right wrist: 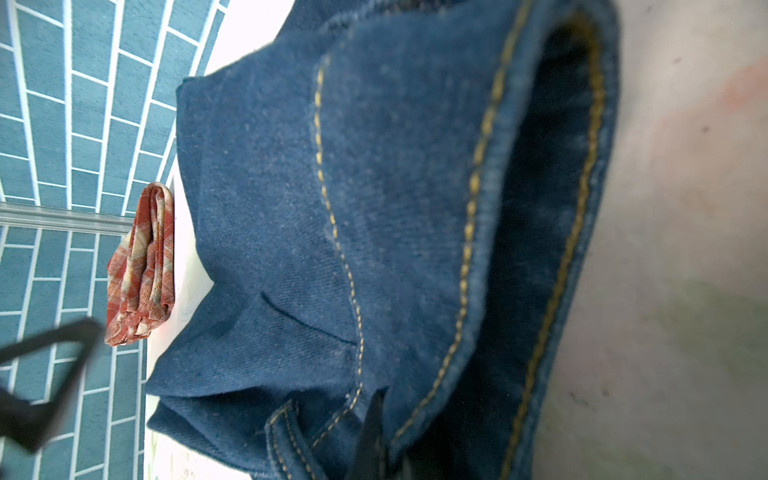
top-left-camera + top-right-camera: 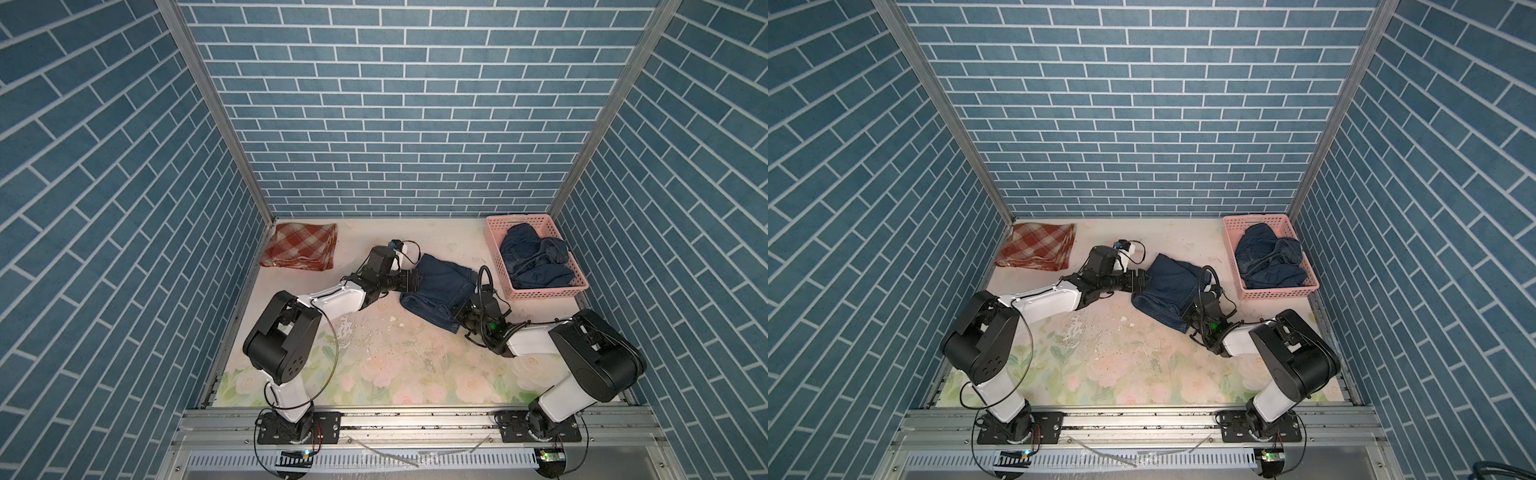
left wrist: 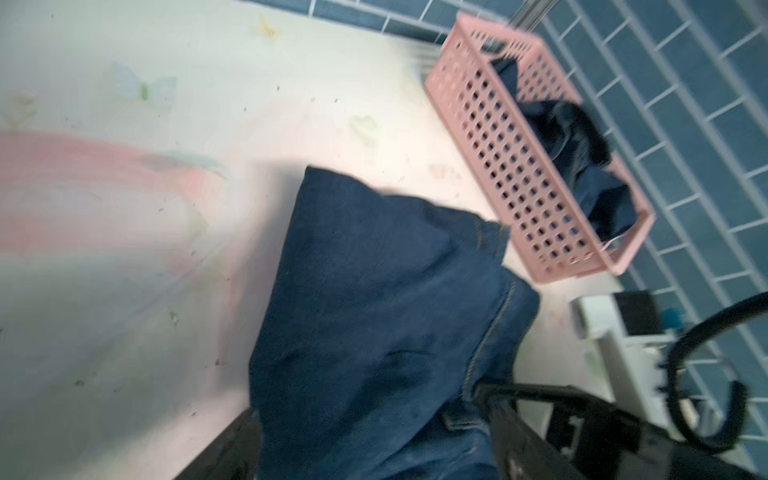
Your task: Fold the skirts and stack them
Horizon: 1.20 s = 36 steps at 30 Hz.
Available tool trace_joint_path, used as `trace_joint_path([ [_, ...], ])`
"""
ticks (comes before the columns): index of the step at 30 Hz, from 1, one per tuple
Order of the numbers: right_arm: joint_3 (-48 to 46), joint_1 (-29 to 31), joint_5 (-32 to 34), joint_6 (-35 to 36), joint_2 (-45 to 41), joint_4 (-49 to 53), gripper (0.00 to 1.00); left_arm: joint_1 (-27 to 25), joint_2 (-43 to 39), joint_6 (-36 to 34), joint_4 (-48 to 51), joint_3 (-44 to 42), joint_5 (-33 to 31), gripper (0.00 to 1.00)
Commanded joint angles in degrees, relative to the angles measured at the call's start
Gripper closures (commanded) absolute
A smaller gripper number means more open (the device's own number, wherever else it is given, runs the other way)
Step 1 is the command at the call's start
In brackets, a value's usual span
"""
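While the right gripper (image 2: 458,319) pinches the gold-stitched edge of the rumpled denim skirt (image 2: 440,286) at five o'clock, the left gripper (image 2: 415,281) gapes wide at nine.

We find the folded skirt (image 2: 301,248) lying on the tabletop (image 2: 374,357) in the far left corner. In the far right corner stands the basket (image 2: 544,293), and inside it sits the crumpled skirt (image 2: 536,259). Between the two, a little nearer to us, the middle skirt (image 2: 440,291) lies on the tabletop, well apart from the folded skirt and near the basket. The left hand (image 2: 413,280) is at its left edge. The right hand (image 2: 459,314) is at its near right corner, before the basket.
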<state>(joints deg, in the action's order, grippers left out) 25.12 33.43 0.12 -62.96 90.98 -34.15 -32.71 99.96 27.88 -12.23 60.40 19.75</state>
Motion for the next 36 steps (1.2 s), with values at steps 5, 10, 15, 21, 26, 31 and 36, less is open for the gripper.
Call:
trace_joint_path([
  [5,-0.95,-0.11,-0.21,1.44,-0.16,7.09,1.0,-1.5,6.67,17.47,-12.8,0.45,5.96,0.15],
  [10,-1.65,-0.18,0.35,1.61,-1.06,7.5,1.0,-3.14,11.74,22.78,-20.6,-4.29,5.48,0.16],
  [15,-1.69,-0.47,0.37,2.0,-1.64,7.94,1.0,-3.07,13.24,23.93,-24.27,-12.51,2.44,0.17],
  [21,-0.8,-0.45,0.27,2.67,-1.07,8.42,1.0,-2.98,10.47,21.01,-19.91,-12.14,1.36,0.17],
  [26,-0.68,-0.45,0.46,3.19,-1.5,9.26,1.0,-2.85,5.36,15.81,-9.42,-4.68,0.03,0.14],
  [31,-0.79,-0.47,0.62,3.46,-2.13,9.54,1.0,-2.24,6.2,13.91,-3.91,4.56,1.23,0.13],
  [36,-0.21,-0.46,0.16,3.95,-2.33,9.54,1.0,-1.53,12.91,14.94,-5.73,12.11,4.75,0.12],
])
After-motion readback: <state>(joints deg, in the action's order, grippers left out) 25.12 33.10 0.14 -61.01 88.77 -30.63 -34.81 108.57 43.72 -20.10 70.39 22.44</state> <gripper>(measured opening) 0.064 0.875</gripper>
